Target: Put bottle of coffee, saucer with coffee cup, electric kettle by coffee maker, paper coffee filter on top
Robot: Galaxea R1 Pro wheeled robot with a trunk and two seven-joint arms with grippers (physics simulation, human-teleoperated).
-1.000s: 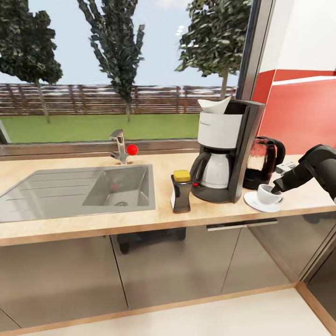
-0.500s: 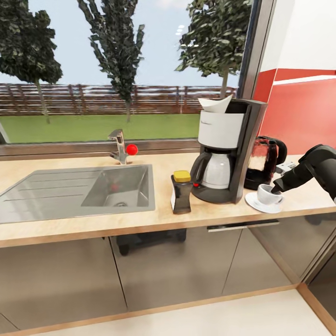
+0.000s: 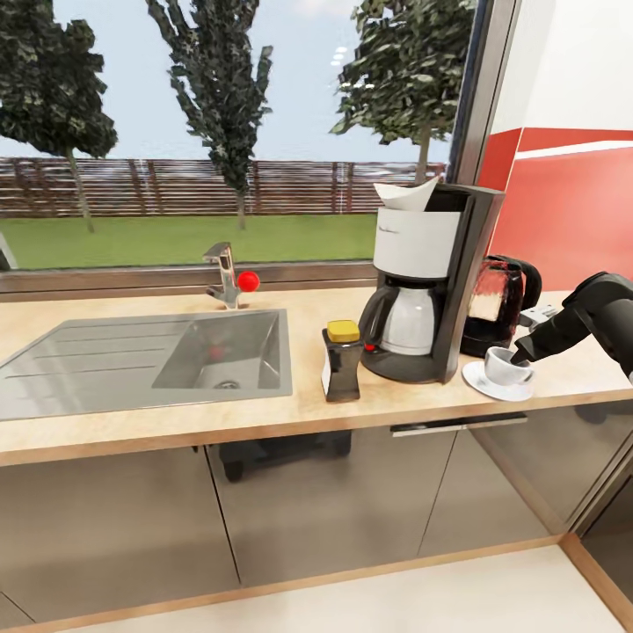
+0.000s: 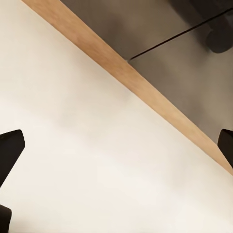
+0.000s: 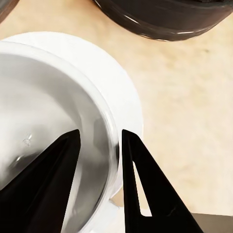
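On the kitchen countertop stands the coffee maker, with the paper coffee filter on its top. The bottle of coffee stands just left of it, and the electric kettle sits close behind on its right. In front of the kettle, the coffee cup rests on the saucer. My right gripper straddles the cup's rim, one finger inside and one outside, shut on the cup wall above the saucer. My left gripper hangs open over the floor.
A steel sink with a tap takes up the counter's left half. A window lies behind, and a red backsplash is at the right. Glossy grey cabinet fronts run below the counter. The kettle's black base is near the right gripper.
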